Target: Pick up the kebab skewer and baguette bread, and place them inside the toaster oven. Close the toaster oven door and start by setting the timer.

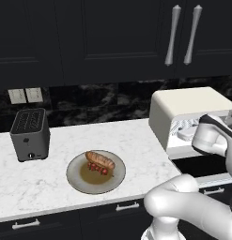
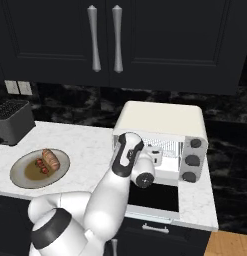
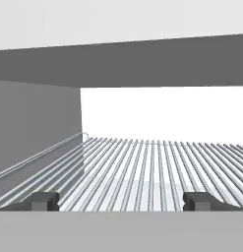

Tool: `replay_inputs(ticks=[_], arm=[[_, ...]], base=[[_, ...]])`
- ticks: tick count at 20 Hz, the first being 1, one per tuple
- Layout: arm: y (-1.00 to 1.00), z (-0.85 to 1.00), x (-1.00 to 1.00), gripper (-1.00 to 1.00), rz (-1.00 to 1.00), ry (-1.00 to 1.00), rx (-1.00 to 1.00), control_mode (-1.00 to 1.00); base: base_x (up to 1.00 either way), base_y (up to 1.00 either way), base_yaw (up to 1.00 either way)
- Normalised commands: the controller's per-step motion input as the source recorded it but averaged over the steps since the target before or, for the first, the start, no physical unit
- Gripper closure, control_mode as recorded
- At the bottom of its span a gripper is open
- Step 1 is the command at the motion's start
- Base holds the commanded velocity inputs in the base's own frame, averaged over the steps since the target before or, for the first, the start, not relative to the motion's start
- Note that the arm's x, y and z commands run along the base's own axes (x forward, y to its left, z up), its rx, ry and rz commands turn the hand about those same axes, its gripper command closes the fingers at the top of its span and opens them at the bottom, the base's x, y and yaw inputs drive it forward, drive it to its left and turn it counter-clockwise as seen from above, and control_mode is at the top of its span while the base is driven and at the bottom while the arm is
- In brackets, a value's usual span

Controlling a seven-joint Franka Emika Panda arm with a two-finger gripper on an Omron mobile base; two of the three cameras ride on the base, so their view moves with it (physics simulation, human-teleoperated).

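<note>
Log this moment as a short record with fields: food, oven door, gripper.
food: kebab skewer and baguette bread lie together on the plate, on the counter
oven door: toaster oven door folded down, toaster oven open
gripper: gripper open, empty, at the oven mouth over the wire rack

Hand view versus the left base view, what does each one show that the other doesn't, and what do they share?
The hand view looks into the oven cavity: the wire rack bare of food, with the gripper open just above it. The left base view has the plate holding the baguette bread and kebab skewer, plus the slot toaster on the counter. Both show the toaster oven, its door down.
</note>
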Motion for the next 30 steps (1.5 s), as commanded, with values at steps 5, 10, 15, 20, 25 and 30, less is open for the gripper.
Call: replay_inputs(ticks=[5, 10, 15, 20, 25, 30], arm=[[-0.14, -0.52, -0.28, -1.0, -0.01, 0.05, -0.06, -1.0], [-0.15, -0.46, -0.58, -1.0, -0.02, 0.09, -0.05, -1.0], [-0.24, -0.28, -0.63, -1.0, -0.01, 0.21, -0.01, -1.0], [-0.28, -0.24, -0.71, -1.0, 0.0, 0.33, -0.01, -1.0], [-0.11, -0.32, -0.76, -1.0, 0.0, 0.39, -0.04, -1.0], [-0.16, -0.22, -0.72, -1.0, 0.0, 0.4, -0.06, -1.0]], base=[[0.0, 0.0, 0.0], [0.0, 0.0, 0.0], [0.0, 0.0, 0.0], [0.0, 0.0, 0.0], [0.0, 0.0, 0.0], [0.0, 0.0, 0.0]])
